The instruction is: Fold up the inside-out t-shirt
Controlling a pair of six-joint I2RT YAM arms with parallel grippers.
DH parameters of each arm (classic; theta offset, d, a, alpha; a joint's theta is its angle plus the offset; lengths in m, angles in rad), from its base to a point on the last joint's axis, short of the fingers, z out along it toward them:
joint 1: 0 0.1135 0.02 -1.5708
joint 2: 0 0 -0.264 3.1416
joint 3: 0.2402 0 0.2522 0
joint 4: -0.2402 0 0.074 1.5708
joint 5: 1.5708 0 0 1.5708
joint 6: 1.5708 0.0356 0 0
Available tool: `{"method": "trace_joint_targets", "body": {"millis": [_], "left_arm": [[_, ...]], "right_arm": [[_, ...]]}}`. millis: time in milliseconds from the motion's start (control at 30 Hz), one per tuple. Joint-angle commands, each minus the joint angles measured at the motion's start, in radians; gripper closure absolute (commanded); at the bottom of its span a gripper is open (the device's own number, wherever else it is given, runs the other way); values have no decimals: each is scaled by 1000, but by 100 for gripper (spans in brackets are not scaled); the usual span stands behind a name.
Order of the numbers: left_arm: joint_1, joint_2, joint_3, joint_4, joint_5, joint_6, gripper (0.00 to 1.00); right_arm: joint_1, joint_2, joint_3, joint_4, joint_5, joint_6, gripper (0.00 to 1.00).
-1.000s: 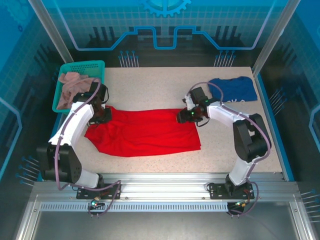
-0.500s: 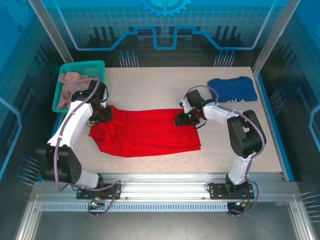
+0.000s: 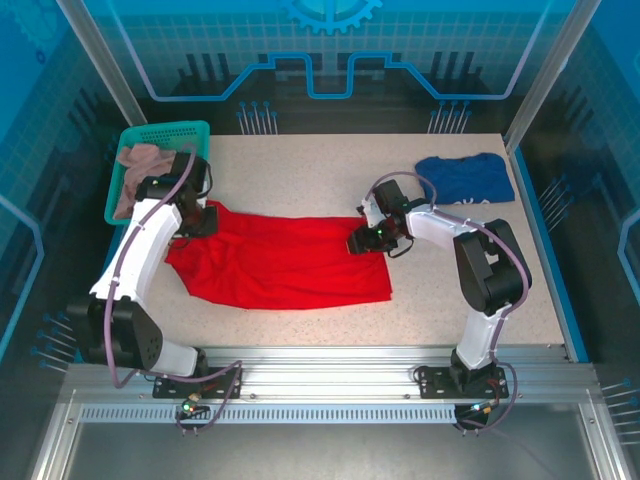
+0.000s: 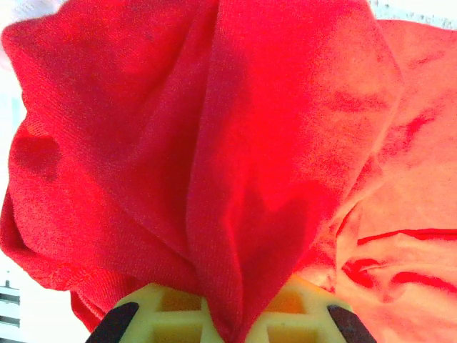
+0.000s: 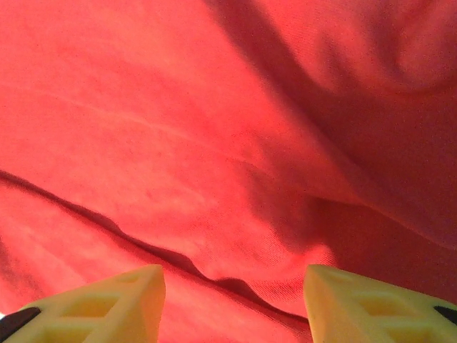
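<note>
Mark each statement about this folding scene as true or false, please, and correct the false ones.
1. The left claw is shut on the red t-shirt. True.
2. The right claw is shut too. False: it stands open over the red cloth.
3. The dark blue t-shirt lies in the green basket. False: it lies on the table, far right; the basket holds a pinkish garment.
4. The red t-shirt lies on the table between the two arms. True.

table (image 3: 300, 170) — speckled beige | walls (image 3: 330, 60) — blue printed panels | aluminium rail (image 3: 320, 385) at front
</note>
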Motion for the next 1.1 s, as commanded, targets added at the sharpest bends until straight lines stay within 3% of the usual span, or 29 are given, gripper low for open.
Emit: {"method": "trace_joint_targets", "body": {"millis": [0,233,533,733,1067], "left_arm": [[9,-17,51,-27,-43,28,100],[7,9,35,-15,9,14,100],[5,2,33,-13,93,-4,100],[3,-4,25,-7,222,-45,100],[-75,22,24,20,394,-131,100]], "right_arm": [[-8,-36,5,-12,-59,-14,45],[11,20,34,17,-103,7,46],[5,78,44,7,-53,0,50],[7,106,38,13,-58,1,51],[3,106,27,15,-47,-2,52]]}}
